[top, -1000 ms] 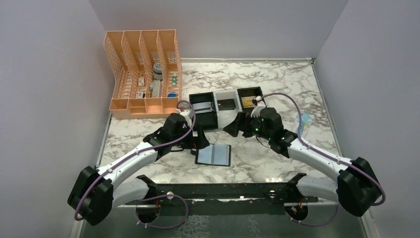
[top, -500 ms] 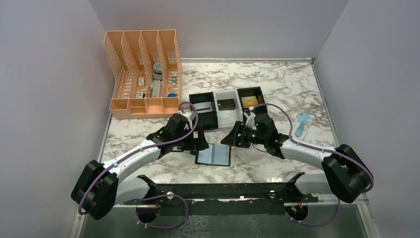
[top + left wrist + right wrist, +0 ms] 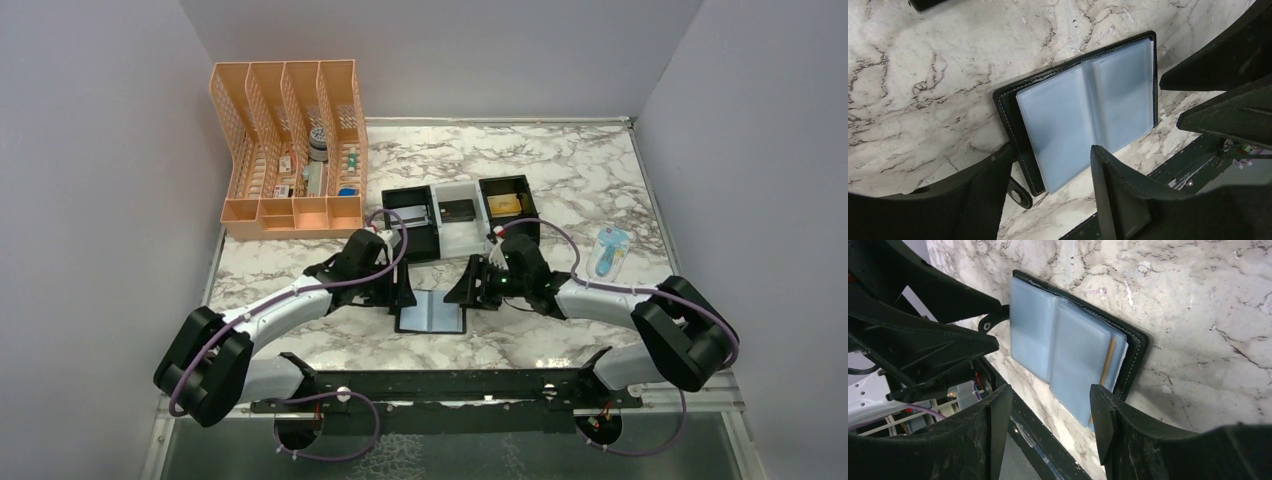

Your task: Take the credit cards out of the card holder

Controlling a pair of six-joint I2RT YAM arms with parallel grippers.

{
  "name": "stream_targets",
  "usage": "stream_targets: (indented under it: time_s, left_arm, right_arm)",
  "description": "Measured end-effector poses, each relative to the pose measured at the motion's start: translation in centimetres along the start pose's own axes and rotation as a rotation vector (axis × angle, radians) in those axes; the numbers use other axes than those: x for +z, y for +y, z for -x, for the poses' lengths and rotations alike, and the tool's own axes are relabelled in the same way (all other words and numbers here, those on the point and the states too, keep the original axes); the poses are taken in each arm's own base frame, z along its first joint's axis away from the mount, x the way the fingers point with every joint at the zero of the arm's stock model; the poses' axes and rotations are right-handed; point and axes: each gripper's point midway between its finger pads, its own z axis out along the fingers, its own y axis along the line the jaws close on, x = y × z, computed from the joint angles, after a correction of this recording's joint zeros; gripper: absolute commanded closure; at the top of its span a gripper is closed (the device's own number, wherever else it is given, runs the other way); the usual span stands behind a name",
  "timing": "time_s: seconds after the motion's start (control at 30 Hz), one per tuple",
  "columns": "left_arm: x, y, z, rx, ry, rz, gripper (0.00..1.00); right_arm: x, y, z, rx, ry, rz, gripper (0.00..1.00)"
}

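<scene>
Beside the card holder point(image 3: 431, 312), both claws point(image 3: 404, 288) point(image 3: 461, 290) gape low.

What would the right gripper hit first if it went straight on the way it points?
Probably the open card holder: it lies dead ahead of the right gripper, framed by its open jaws in the wrist view. Depth is unclear.

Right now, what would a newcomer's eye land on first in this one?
The black card holder lies open flat near the front centre of the marble table, its blue-grey lining facing up. The left gripper and the right gripper hang open, one at each side of it. At the back left stands a peach mesh organizer.
</scene>
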Motion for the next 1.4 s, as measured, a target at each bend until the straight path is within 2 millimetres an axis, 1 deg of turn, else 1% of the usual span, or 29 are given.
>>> stream_targets:
  time_s: [0.1, 0.23, 0.3, 0.4, 0.53, 0.63, 0.7, 0.83, 0.97, 1.07, 1.27, 1.33, 1.4]
  left_arm:
    - [0.0, 0.0, -0.2, 0.002, 0.010, -0.001, 0.40]
    - [-0.2, -0.5, 0.2, 0.006, 0.008, -0.005, 0.34]
    - [-0.4, -0.9, 0.5, 0.009, -0.002, -0.014, 0.33]
    - [-0.7, -1.7, 0.8, 0.012, -0.016, -0.032, 0.32]
    - [-0.8, -2.4, 0.5, 0.023, -0.012, -0.047, 0.33]
    - [-0.7, -2.7, 0.0, 0.037, 0.001, -0.052, 0.37]
    - [-0.4, -2.6, -0.3, 0.044, 0.015, -0.045, 0.39]
    - [0.3, -1.4, -1.5, 0.043, 0.061, 0.012, 0.40]
    - [0.5, -0.9, -1.7, 0.045, 0.063, 0.046, 0.40]
    - [0.4, -0.5, -1.7, 0.046, 0.058, 0.066, 0.45]
    - [0.4, 0.2, -1.9, 0.049, 0.062, 0.104, 0.66]
    - [0.4, 0.3, -2.0, 0.051, 0.065, 0.108, 0.71]
    - [0.4, 0.3, -2.2, 0.056, 0.069, 0.108, 0.73]
  right_arm:
    - [0.3, -0.3, -0.1, 0.006, 0.009, -0.008, 0.43]
    - [0.4, -0.5, -0.2, 0.010, 0.015, -0.016, 0.44]
    - [0.6, -0.6, -0.2, 0.013, 0.018, -0.019, 0.45]
    - [0.9, -0.7, -0.1, 0.019, 0.026, -0.027, 0.45]
    - [1.3, -0.5, 0.2, 0.019, 0.032, -0.026, 0.46]
    - [1.4, -0.5, 0.2, 0.021, 0.036, -0.026, 0.46]
    - [1.5, -0.7, 0.1, 0.025, 0.043, -0.032, 0.46]
    - [1.8, -0.9, 0.1, 0.031, 0.051, -0.042, 0.47]
    - [1.8, -0.9, 0.1, 0.036, 0.056, -0.048, 0.47]
    - [1.8, -1.0, 0.1, 0.039, 0.058, -0.053, 0.47]
    - [1.8, -1.1, 0.1, 0.044, 0.064, -0.064, 0.48]
    - [1.8, -1.1, 0.0, 0.046, 0.066, -0.066, 0.49]
    - [1.9, -1.2, 0.0, 0.048, 0.068, -0.066, 0.50]
